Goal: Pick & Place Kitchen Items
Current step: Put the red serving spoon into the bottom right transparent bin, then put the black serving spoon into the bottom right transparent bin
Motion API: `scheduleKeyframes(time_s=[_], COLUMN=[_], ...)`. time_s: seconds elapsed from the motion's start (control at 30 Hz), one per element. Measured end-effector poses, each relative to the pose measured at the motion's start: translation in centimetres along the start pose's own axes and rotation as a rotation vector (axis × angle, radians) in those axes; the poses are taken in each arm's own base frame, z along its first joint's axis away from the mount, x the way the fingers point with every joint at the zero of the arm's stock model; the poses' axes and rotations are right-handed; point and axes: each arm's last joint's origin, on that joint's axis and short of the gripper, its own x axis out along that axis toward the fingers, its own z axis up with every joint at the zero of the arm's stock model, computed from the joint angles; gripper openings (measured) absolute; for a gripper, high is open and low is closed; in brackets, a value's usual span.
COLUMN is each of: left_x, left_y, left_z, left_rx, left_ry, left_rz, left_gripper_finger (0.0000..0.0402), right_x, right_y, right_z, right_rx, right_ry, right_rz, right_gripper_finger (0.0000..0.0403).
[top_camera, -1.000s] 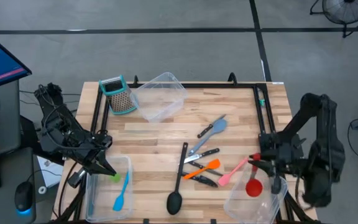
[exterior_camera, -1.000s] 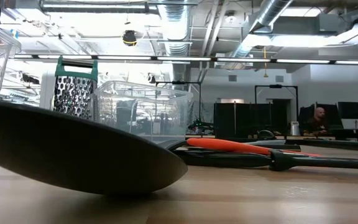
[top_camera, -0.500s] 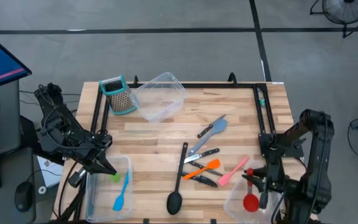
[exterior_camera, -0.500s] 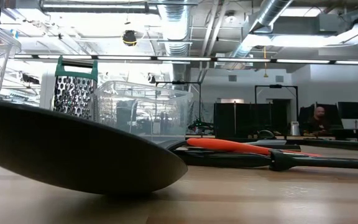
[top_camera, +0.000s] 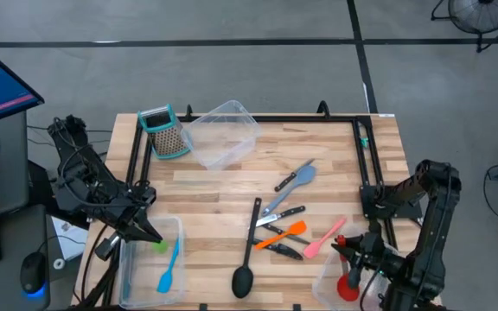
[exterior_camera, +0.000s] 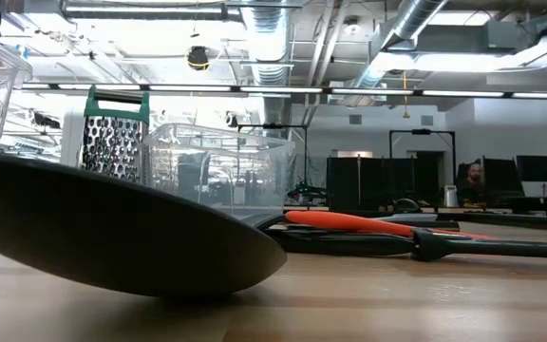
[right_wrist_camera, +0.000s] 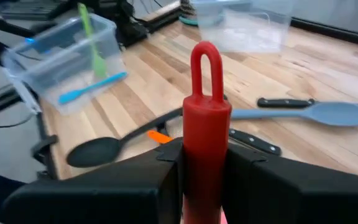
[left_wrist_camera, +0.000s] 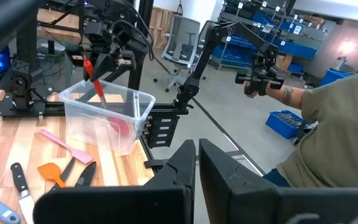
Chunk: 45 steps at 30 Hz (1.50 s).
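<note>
Kitchen utensils spread over the bench and sorted into tubs

A black ladle (top_camera: 247, 252) lies lengthwise near the front edge, beside black-handled knives (top_camera: 281, 231), an orange spatula (top_camera: 285, 233) and a pink spatula (top_camera: 324, 238); a grey spoon (top_camera: 294, 182) lies farther back. A blue spatula (top_camera: 170, 269) and a green one (top_camera: 157, 246) rest in the left tub. A red spoon (top_camera: 347, 277) is held upright, bowl down, in the right tub by the right tool (top_camera: 356, 257).

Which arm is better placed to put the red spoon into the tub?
The right one. The right pincer is shut on the red spoon, over the clear tub. The left pincer waits at the other tub.
</note>
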Motion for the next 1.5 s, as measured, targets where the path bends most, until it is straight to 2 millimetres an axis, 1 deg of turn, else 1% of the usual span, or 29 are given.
scheduleKeyframes(time_s=[0.17,0.3,0.37,0.6,0.7,0.8,0.9,0.97,1.03,1.13,1.2,1.3,1.37,1.5], left_x=[0.0,0.0,0.0,0.0,0.0,0.0,0.3,0.9,1.7,3.6,5.2,8.2,10.4,14.6], left_y=[0.0,0.0,0.0,0.0,0.2,0.4,0.5,0.4,0.3,0.2,0.1,0.3,0.9,3.8], left_z=[0.1,0.1,0.1,0.2,0.3,0.3,0.2,-0.1,-0.5,-1.4,-2.4,-4.0,-5.1,-6.8], left_rx=[-0.004,-0.005,-0.008,-0.009,-0.012,-0.011,0.047,0.087,0.107,0.137,0.163,0.192,0.189,-0.01], left_ry=[-0.006,-0.008,-0.015,-0.023,-0.044,-0.075,-0.083,-0.067,-0.047,0.001,0.047,0.114,0.143,0.122], left_rz=[-0.002,-0.001,0.003,0.021,0.077,0.175,0.256,0.276,0.296,0.335,0.354,0.38,0.418,0.546], left_gripper_finger=[0.0003,0.0003,0.0003,0.0003,0.0004,0.001,0.0026,0.0041,0.0059,0.0091,0.0115,0.0151,0.0176,0.0218], right_x=[1.1,2.2,2.3,2.6,2.4,2.1,1.8,1.6,1.5,1.2,1.0,0.8,0.8,0.9], right_y=[-1.0,-1.2,-1.3,-1.5,-1.7,-2.1,-2.7,-3.2,-3.8,-4.9,-5.7,-6.7,-7.3,-7.9], right_z=[-1.2,-1.8,-1.7,-1.3,-0.8,0.0,1.4,2.5,3.7,5.5,6.7,8.1,8.8,9.5], right_rx=[0.042,0.058,0.045,-0.002,-0.017,-0.037,-0.037,-0.03,-0.015,0.004,0.019,0.043,0.061,0.088], right_ry=[0.065,0.117,0.137,0.154,0.189,0.214,0.234,0.249,0.258,0.273,0.28,0.286,0.287,0.286], right_rz=[-0.1,-0.169,-0.192,-0.221,-0.224,-0.212,-0.186,-0.169,-0.15,-0.117,-0.097,-0.069,-0.059,-0.053], right_gripper_finger=[0.0057,0.0098,0.0112,0.0137,0.0163,0.0203,0.0244,0.0263,0.0274,0.028,0.0281,0.0282,0.0282,0.0282])
